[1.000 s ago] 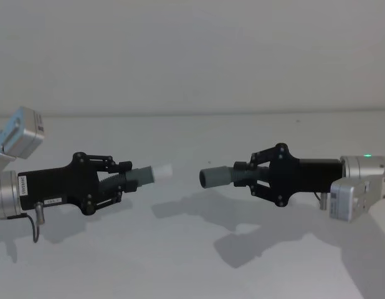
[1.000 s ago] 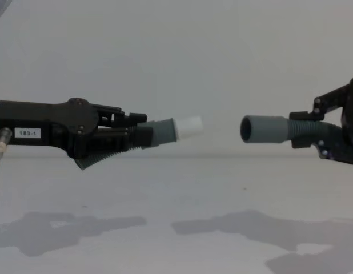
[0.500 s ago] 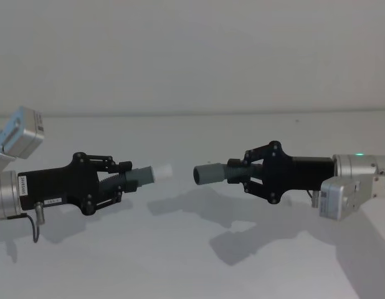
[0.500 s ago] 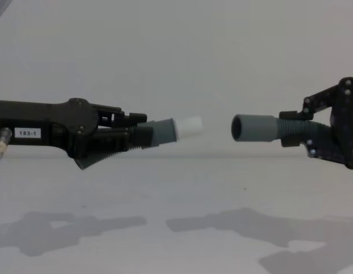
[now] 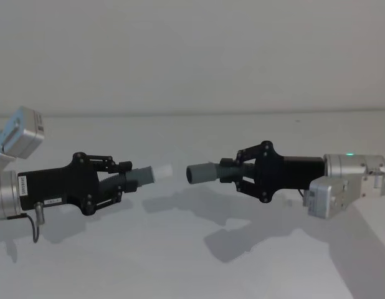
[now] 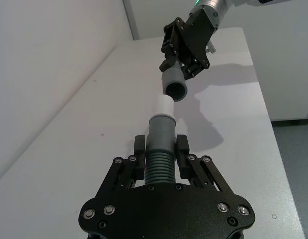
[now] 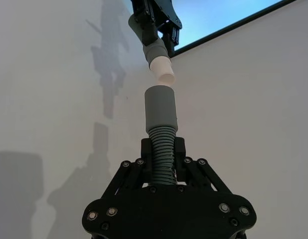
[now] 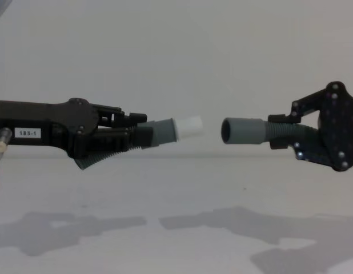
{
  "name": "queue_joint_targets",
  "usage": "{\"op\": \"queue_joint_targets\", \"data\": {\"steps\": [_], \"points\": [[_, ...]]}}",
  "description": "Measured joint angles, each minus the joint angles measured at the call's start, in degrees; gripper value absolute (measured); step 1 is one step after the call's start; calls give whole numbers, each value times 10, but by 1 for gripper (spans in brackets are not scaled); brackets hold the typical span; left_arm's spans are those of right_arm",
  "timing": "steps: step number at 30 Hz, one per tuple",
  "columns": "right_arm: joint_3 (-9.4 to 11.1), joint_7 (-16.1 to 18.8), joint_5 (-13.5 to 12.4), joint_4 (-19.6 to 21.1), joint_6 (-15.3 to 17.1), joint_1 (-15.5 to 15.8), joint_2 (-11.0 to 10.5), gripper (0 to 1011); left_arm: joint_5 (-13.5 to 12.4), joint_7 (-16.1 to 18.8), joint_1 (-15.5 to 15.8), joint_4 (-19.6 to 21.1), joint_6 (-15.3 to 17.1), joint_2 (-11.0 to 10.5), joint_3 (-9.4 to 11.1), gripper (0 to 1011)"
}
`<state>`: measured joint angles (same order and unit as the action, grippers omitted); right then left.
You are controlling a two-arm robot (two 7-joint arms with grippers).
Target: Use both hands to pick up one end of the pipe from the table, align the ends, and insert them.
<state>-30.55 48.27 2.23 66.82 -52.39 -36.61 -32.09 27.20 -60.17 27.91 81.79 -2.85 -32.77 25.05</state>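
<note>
Above a plain white desk [image 5: 192, 268], well clear of its surface, two pipe pieces held end to end in mid-air, shadows cast on the desk below.

On the left, the left tool [image 8: 143, 130], black, with a small white "183-1" label on its body, pressed together on the ribbed part of the left pipe piece [image 8: 162, 131]. Smooth grey section sticking out past the fingertips, tilted slightly upward, ending in the narrower white tip [image 8: 189, 125].

On the right, the right tool [image 8: 282, 137], also black, pinching the ribbed part of the right pipe piece [image 8: 262, 132]. Wider grey socket mouth [image 8: 228, 131] pointing toward the white tip.

Tip and socket near each other but apart, a small gap of bare background between them in the chest view. Seen from the left wrist, white tip [image 6: 166, 105] just short of the socket mouth [image 6: 176, 90], and seemingly a little off its centre.

Judged step: aligning the ends, with both pieces already lifted and insertion not yet made.

Next move likely to call for a small correction so the two axes match, levelling the tilted left piece or angling the socket to meet it, then closing the gap in a straight line until the white tip enters the socket. Possible risk: tip catching on the socket rim if pushed while off-centre.
</note>
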Motion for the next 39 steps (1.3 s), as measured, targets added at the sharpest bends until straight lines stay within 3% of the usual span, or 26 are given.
{"op": "queue_joint_targets", "data": {"steps": [19, 39], "points": [[-16, -7, 13, -36, -10, -25, 27, 227, 0, 0, 0, 0, 0, 0, 0, 341], [-28, -12, 10, -54, -15, -38, 35, 227, 0, 0, 0, 0, 0, 0, 0, 341]]}}
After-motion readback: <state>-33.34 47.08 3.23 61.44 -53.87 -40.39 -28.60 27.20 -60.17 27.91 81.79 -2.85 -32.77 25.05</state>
